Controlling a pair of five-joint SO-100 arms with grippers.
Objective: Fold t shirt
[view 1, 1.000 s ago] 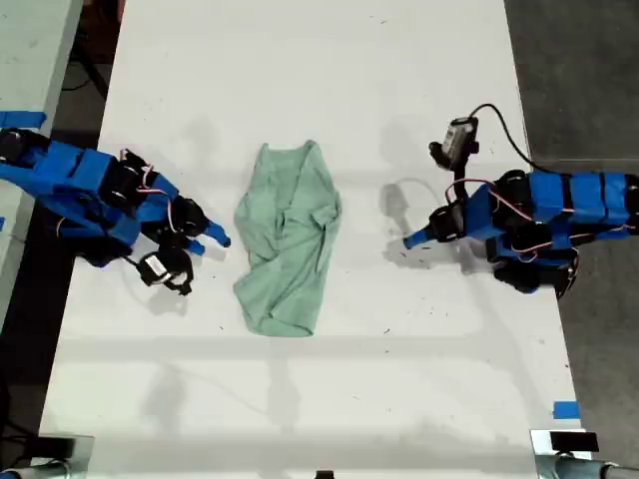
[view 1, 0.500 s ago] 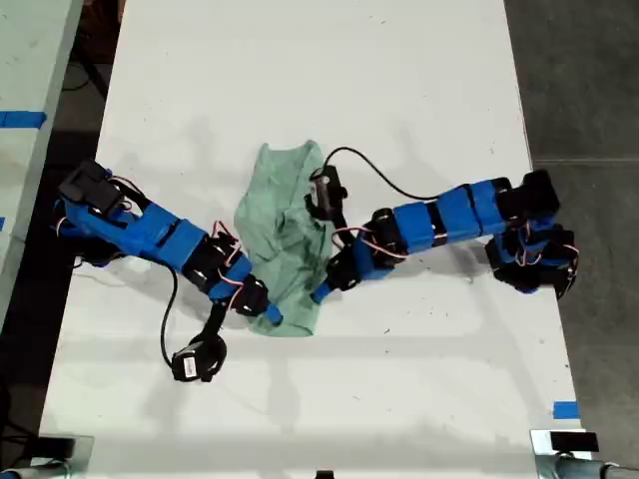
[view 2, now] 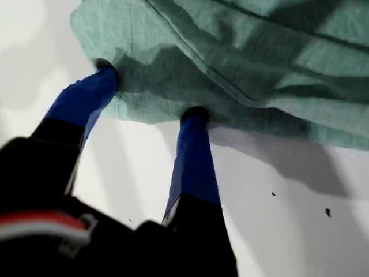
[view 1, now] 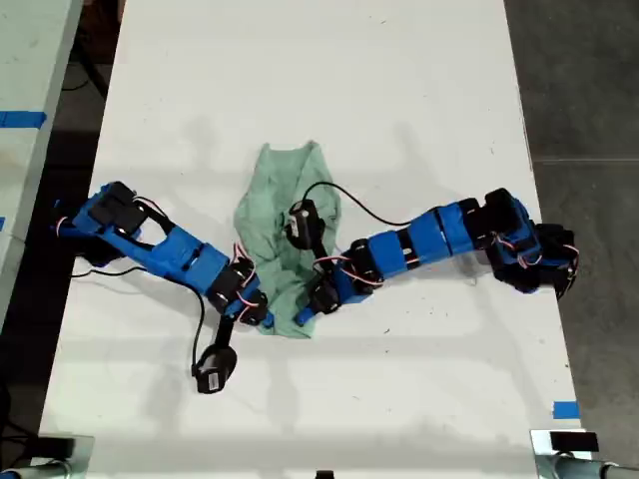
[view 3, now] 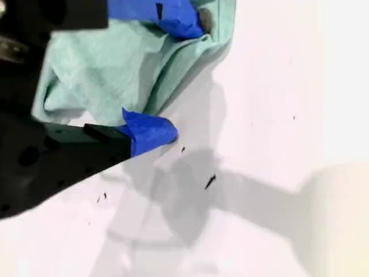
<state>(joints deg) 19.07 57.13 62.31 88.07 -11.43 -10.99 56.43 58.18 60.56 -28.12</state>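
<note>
The t shirt (view 1: 285, 185) is a wrinkled pale mint-green garment lying lengthwise at the middle of the white table (view 1: 300, 80). My first gripper (view 1: 257, 316) reaches in from the exterior view's left to the shirt's lower hem. In the first wrist view that gripper (view 2: 151, 89) is open, both blue tips touching the edge of the shirt (view 2: 259, 52). My second gripper (view 1: 305, 317) comes from the exterior view's right to the same hem. It (view 3: 185, 74) is open and straddles the edge of the shirt (view 3: 98, 69), one finger over the cloth, the other by the table.
A wrist camera (view 1: 301, 221) with a black cable hangs over the shirt, and another (view 1: 210, 375) hangs over the table below the first arm. Blue tape (view 1: 565, 409) marks the table at the exterior view's lower right. Dark floor (view 1: 579, 70) borders the table.
Both arms stretched in from the table's sides to the shirt's lower hem. Over the last half second both grippers shifted slightly lower and the hem bunched a little.
</note>
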